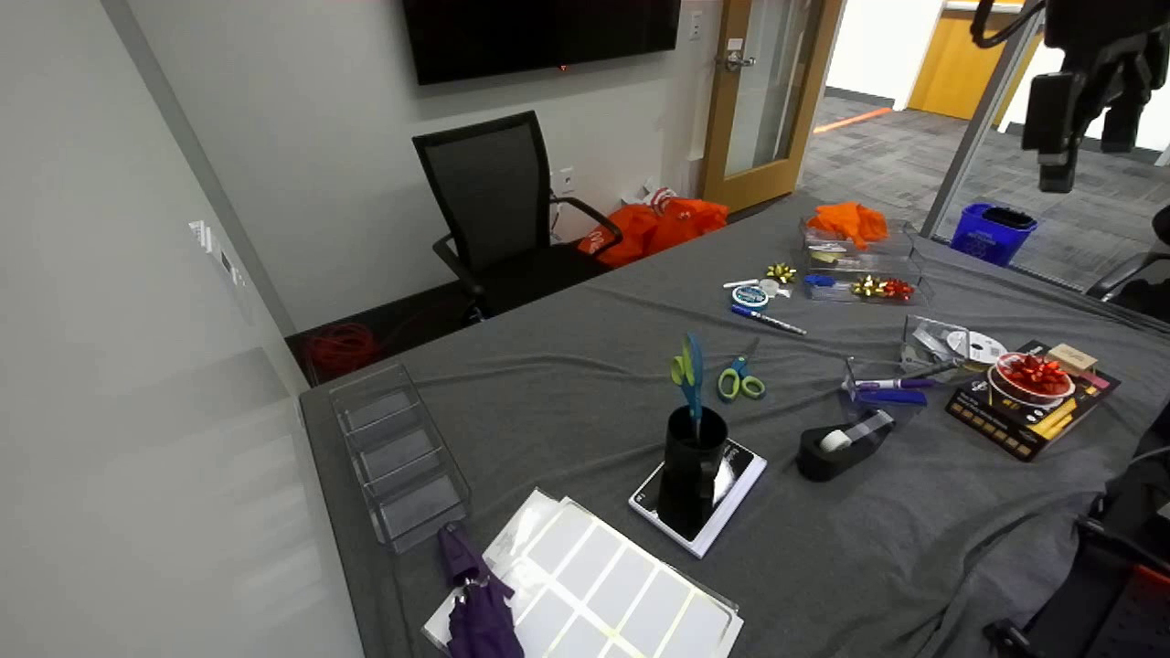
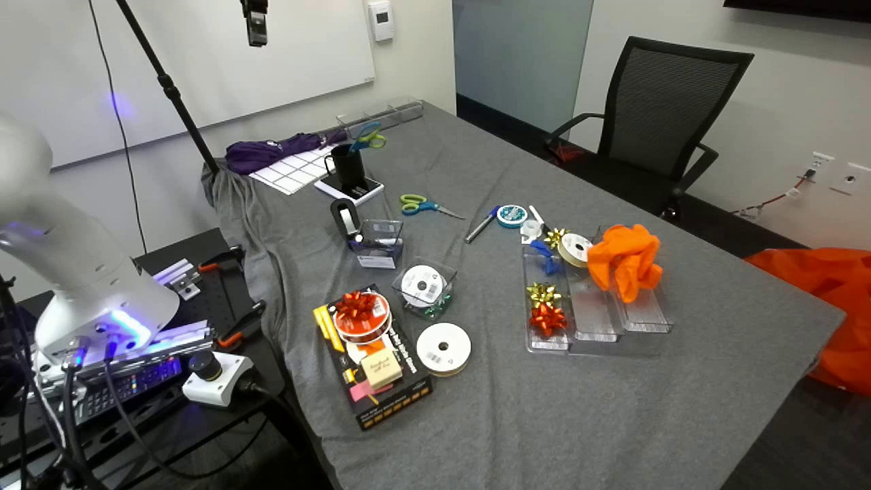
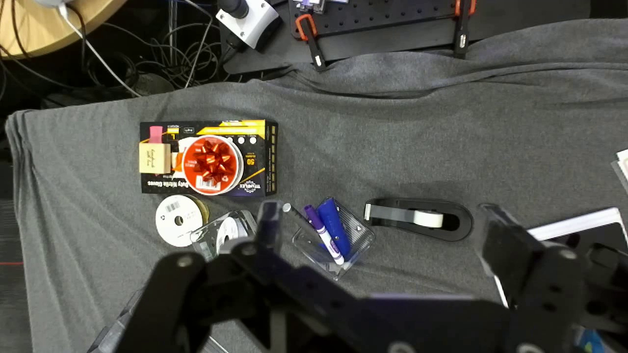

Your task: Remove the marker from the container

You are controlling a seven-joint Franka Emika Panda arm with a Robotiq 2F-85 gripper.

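Jaws wide apart on the gripper (image 3: 381, 218)! Across the wrist view: a dark pen (image 3: 299, 219), lower end indistinct; then the marker (image 3: 325, 237), slanting inside the clear container (image 3: 362, 234), purple cap upper left, white end lower right.

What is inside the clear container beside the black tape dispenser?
The clear container holds a purple and white marker, a blue object and a dark pen-like item. Whatever lies directly beneath them is covered, so I cannot tell.
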